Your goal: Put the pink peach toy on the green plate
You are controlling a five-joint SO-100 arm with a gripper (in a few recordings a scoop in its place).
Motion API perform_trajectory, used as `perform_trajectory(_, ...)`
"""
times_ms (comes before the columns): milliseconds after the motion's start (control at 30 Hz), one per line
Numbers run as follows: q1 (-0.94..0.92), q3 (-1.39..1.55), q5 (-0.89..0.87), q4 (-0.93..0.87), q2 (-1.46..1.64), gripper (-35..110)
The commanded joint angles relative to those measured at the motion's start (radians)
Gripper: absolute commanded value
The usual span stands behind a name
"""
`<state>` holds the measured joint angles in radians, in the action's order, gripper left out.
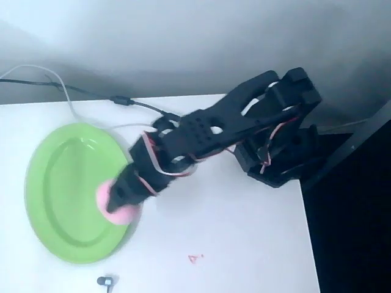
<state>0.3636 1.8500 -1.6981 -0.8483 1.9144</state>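
Light green and oval, the green plate (pixel 64 195) lies on the white table (pixel 232 244) and serves as the landmark in the overhead view. Its raised rim runs around a shallow flat middle, and the plate sits toward the left side of the tabletop.

At the plate's right rim is the pink peach toy (pixel 117 207), a soft pink round shape that overlaps the rim's inner edge, so that part of it lies over the green surface. Whether it rests on the plate or hangs above it cannot be told from this angle.

The black arm (pixel 208 131) reaches in from the right of the plate, its base (pixel 287 159) standing well away from the plate near the table's right edge, with red and white wires looped along its links. The gripper (pixel 121 194) points down over the plate's right rim, directly on top of the peach toy and covering its upper part. Its dark fingers blur into one mass against the pink, so it cannot be told whether they clasp the toy or stand apart from it.

Behind the plate, thin cables (pixel 91 93) run along the table's far edge. Below the plate, near the picture's lower edge, lies a small grey object (pixel 105 281), and to its right a small red mark (pixel 195 259) shows on the table.
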Motion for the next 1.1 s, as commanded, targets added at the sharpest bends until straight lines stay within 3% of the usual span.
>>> perform_trajectory(0,-0.058,-0.121,0.095,-0.018,-0.097,0)
perform_trajectory(333,-0.161,-0.15,0.199,-0.012,-0.261,0)
perform_trajectory(567,-0.161,-0.186,0.17,0.123,-0.402,0)
perform_trajectory(867,-0.153,-0.295,0.178,0.123,-0.517,0)
perform_trajectory(1000,-0.153,-0.305,0.143,0.123,-0.517,38)
perform_trajectory(1067,-0.153,-0.305,0.144,0.123,-0.514,46)
